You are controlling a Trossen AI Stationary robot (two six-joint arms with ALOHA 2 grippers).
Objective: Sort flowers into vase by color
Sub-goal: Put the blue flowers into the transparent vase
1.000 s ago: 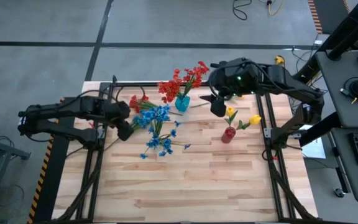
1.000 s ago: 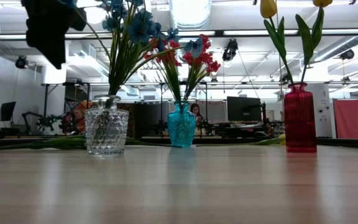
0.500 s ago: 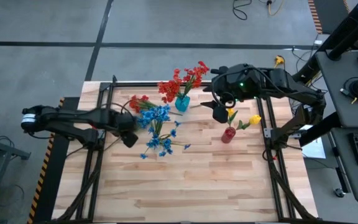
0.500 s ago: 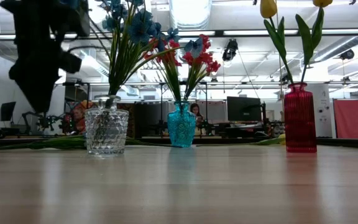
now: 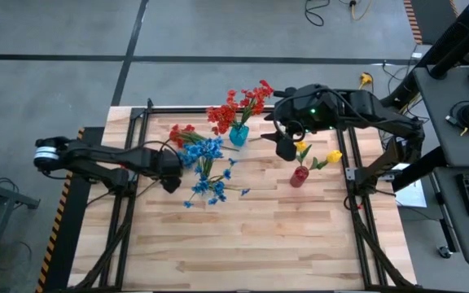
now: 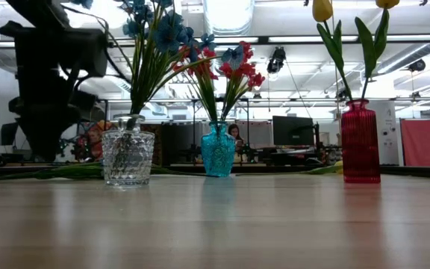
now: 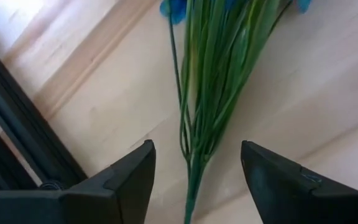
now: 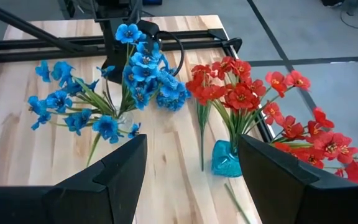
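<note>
Left gripper (image 5: 169, 181) now lower beside upright blue flowers (image 5: 206, 152), jaws open; right gripper (image 5: 286, 147) jaws open.

Left tool (image 7: 194, 171) gapes wide; right tool (image 8: 191, 171) hovers parted.

Three vases (image 6: 128, 157) in a row across the table (image 5: 251, 236), flowers (image 5: 206, 155) in each.

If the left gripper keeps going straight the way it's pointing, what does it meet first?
Most likely the bunch of green stems of the blue flowers. In the wrist view they run straight out between the open left gripper fingers, above the wooden table. How far ahead they are is hard to judge.
</note>
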